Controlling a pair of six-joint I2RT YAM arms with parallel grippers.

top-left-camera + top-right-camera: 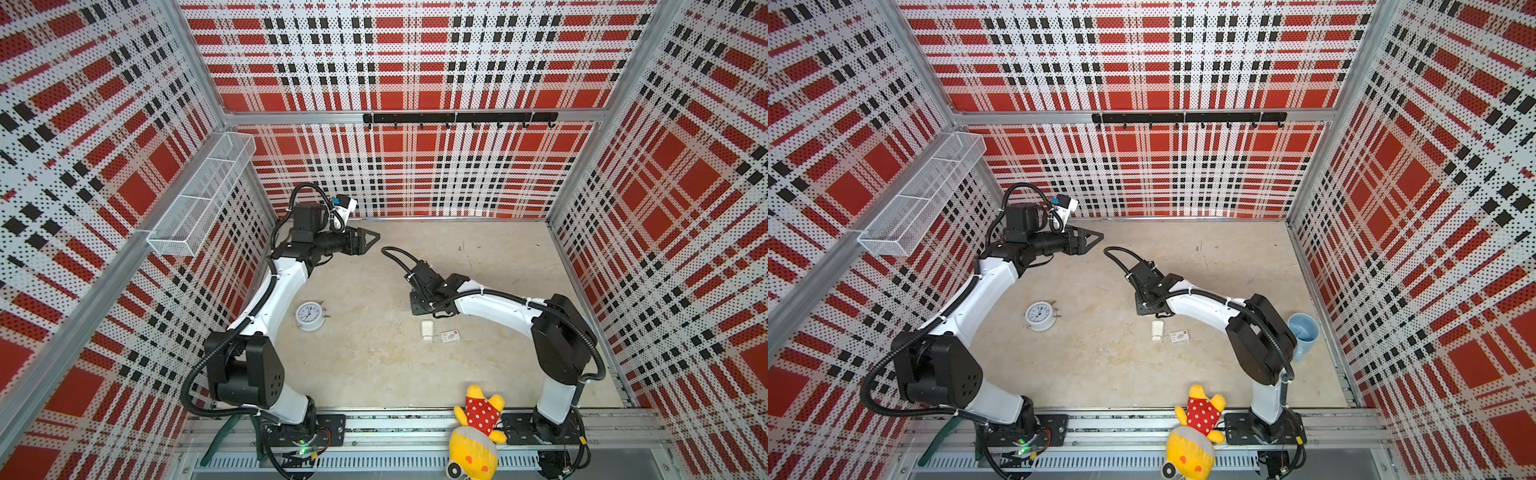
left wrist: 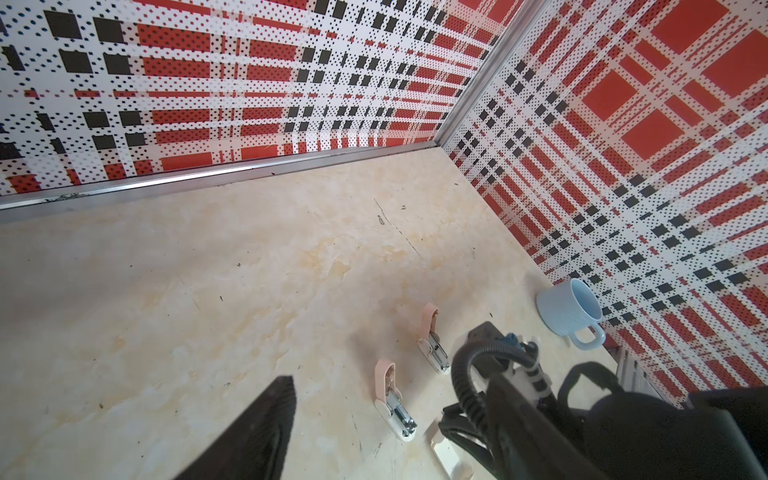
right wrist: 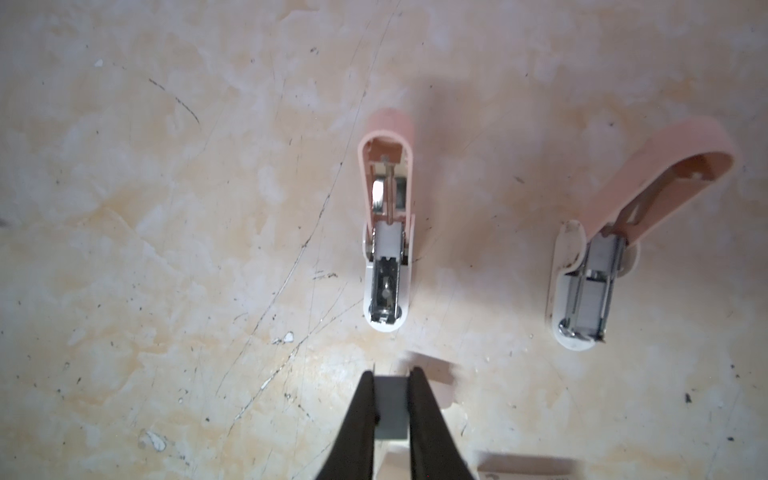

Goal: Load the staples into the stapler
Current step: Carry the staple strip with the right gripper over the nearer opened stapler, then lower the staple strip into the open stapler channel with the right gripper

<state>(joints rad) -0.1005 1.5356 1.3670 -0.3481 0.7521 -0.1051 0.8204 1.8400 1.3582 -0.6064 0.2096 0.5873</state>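
While the left gripper gapes, the right gripper pinches the staples, a dull-grey strip.

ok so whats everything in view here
staplers: 2, pink and white, both open, side by side on table
staples: 1 strip, grey, in right tool
box tray: 1, white, mid table
box sleeve: 1, white, orange corner, beside tray
clock: 1, white, left of middle
mug: 1, light blue, by right wall
soft toy: 1, yellow, front edge
wire basket: 1, white, left wall
hook rail: 1, black, back wall
left tool: 1, black, open, near back wall
right tool: 1, black, shut on staples
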